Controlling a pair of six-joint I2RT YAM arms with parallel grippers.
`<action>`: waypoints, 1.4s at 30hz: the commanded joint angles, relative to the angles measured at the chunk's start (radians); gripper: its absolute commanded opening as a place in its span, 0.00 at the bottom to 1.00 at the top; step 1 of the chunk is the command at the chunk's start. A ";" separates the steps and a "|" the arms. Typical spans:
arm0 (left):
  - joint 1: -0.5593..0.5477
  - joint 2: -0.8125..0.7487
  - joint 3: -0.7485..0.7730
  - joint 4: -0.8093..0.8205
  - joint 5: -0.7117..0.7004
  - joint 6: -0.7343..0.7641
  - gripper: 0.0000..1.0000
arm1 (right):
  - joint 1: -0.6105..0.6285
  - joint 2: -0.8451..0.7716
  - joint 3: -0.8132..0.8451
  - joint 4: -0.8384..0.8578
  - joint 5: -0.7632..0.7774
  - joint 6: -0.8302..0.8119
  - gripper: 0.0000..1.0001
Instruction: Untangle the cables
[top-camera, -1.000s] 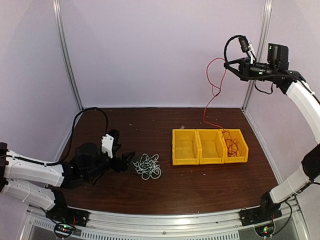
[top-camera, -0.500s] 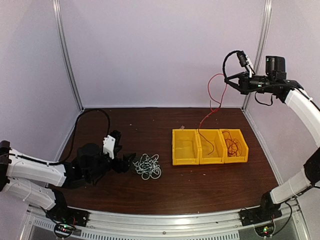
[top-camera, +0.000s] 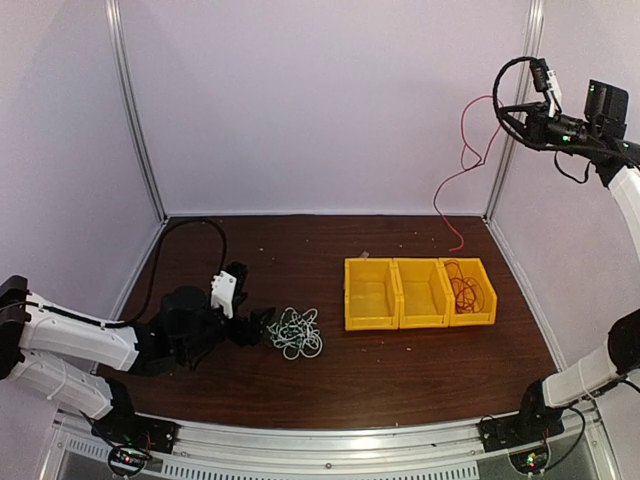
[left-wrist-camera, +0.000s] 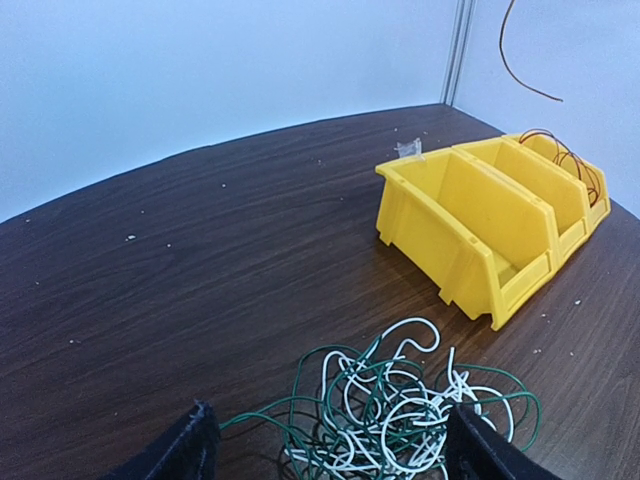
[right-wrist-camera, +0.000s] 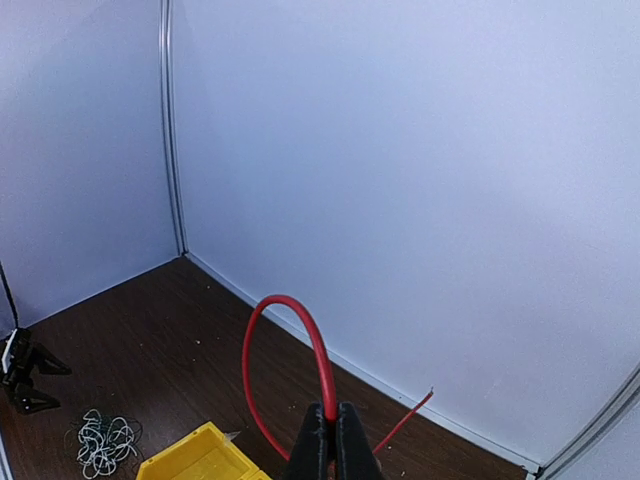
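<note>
Dark wood-grain tabletop (top-camera: 400, 370) carries the tangle of thin white and green cables (left-wrist-camera: 390, 410), which I note lying just ahead of the left gripper (top-camera: 258, 326), jaws wide (nothing held). Right gripper (right-wrist-camera: 331, 410), high up, pinches a thin red cable (right-wrist-camera: 285, 298) dangling clear of three joined yellow plastic bins (top-camera: 372, 322).

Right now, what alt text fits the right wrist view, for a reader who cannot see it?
The right pincer is shut on a red cable that loops up before a pale wall. Below on the dark table lie a white-and-green cable tangle and a yellow bin.
</note>
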 joint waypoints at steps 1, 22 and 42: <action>-0.005 0.017 0.027 0.069 0.011 0.002 0.79 | -0.042 -0.020 -0.009 -0.021 0.038 -0.003 0.00; -0.005 0.037 0.027 0.073 0.016 -0.006 0.80 | -0.102 -0.130 -0.344 -0.042 0.026 -0.111 0.00; -0.005 0.110 0.058 0.076 0.023 -0.013 0.80 | -0.103 -0.085 -0.680 -0.075 0.020 -0.235 0.00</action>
